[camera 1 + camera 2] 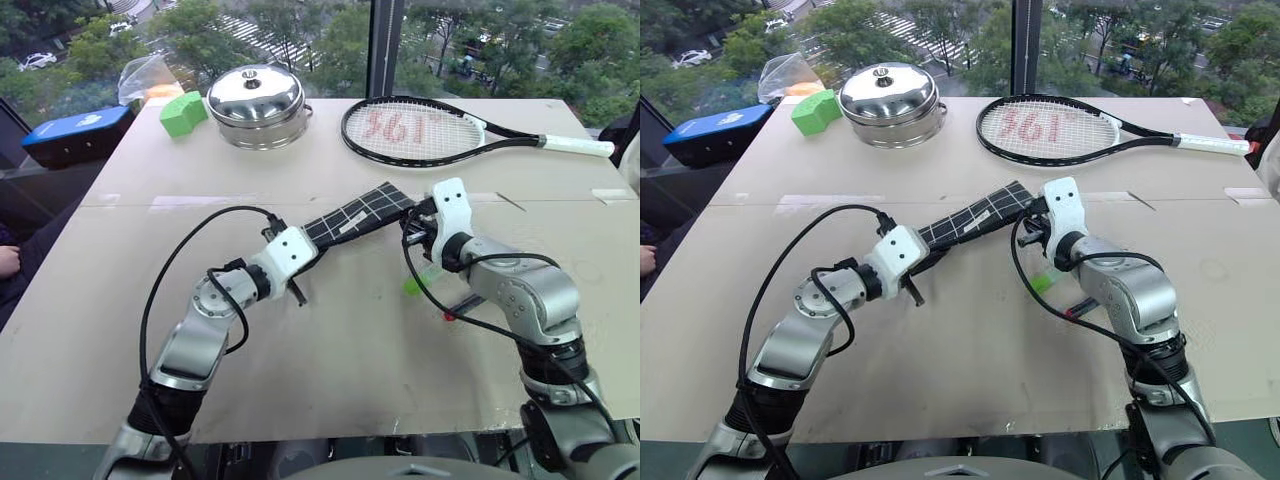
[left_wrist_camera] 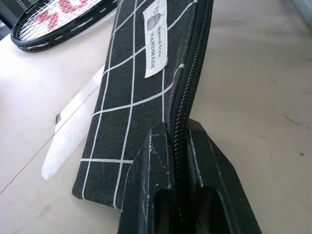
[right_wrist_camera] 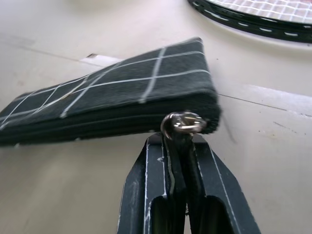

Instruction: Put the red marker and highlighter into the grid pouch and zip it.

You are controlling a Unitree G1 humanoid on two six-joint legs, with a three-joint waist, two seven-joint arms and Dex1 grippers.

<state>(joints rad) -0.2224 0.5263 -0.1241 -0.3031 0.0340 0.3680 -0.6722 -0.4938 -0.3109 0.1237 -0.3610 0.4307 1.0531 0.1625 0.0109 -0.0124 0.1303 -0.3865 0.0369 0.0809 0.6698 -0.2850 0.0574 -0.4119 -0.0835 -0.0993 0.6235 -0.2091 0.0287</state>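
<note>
The pouch (image 1: pixel 358 216) hangs over the table (image 1: pixel 350 350) between my grippers: my left gripper (image 2: pixel 179 146) pinches its zipper edge at one end, my right gripper (image 3: pixel 179 146) is clamped on the zipper pull (image 3: pixel 184 123). The highlighter (image 1: pixel 413 284) and red marker (image 1: pixel 458 308) lie on the table under my right arm, so I judge packing and zipping both remain.

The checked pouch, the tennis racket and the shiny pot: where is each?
grid pouch (image 1: pixel 355 219), left eye view, on its middle panel.
tennis racket (image 1: pixel 412 129), left eye view, on its strings.
steel pot (image 1: pixel 256 95), left eye view, on its lid.
</note>
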